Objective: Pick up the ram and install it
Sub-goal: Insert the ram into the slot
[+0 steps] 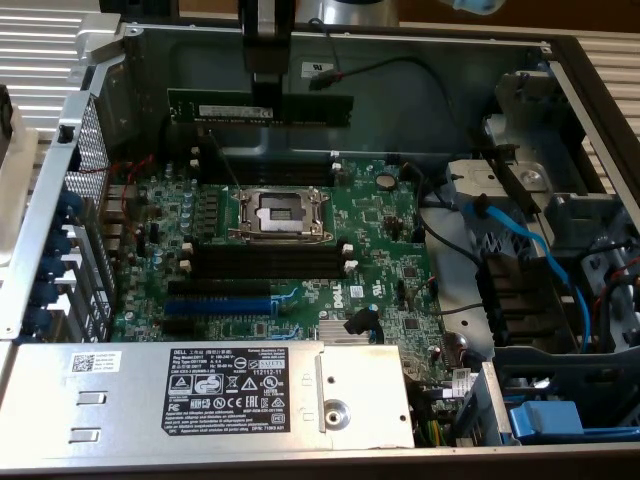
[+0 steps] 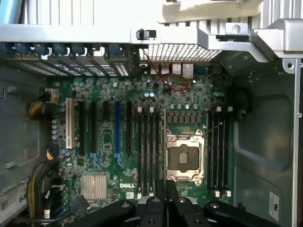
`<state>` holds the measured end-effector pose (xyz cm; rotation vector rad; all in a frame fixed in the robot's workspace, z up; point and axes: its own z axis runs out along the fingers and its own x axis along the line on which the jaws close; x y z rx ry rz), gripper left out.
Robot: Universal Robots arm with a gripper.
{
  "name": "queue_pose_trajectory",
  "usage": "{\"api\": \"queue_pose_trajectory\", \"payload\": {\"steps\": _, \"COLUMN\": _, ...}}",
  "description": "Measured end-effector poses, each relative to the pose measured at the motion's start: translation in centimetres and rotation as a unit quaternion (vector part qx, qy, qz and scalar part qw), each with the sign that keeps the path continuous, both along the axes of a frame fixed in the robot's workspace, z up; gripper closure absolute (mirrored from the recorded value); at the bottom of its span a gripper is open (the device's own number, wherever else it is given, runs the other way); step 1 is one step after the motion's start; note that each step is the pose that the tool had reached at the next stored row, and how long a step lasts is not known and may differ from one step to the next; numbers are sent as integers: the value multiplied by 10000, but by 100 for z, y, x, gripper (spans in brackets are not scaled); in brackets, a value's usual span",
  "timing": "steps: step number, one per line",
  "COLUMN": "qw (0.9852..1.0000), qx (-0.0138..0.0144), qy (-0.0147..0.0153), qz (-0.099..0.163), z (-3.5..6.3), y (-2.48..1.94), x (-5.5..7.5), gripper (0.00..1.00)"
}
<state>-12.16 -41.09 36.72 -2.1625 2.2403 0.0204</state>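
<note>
While fingers [image 1: 266,82] clamp it, ram [image 1: 312,108] hangs over motherboard [image 1: 385,250].

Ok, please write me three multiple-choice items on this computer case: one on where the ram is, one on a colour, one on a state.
1. The ram is: A in a memory slot; B held above the motherboard; C on the power supply.
2. The coloured expansion slot is: A blue; B red; C yellow.
3. The CPU socket is: A under a cooler; B under a fan; C empty.
Answers: B, the gripper grips the ram clear of the board; A, it looks plainly blue; C, its contact field lies bare.
</note>
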Motion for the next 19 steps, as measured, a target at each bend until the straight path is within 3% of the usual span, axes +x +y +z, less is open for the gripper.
{"api": "queue_pose_trajectory", "payload": {"steps": 8, "qw": 10000, "qx": -8, "qy": 0, "qz": -63, "z": -99, "y": -1, "x": 25, "gripper": 88}}
{"api": "queue_pose_trajectory", "payload": {"steps": 17, "qw": 10000, "qx": -59, "qy": 0, "qz": -63, "z": -156, "y": -3, "x": 27, "gripper": 88}}
{"api": "queue_pose_trajectory", "payload": {"steps": 19, "qw": 9999, "qx": -82, "qy": 0, "qz": -64, "z": -171, "y": -3, "x": 27, "gripper": 88}}
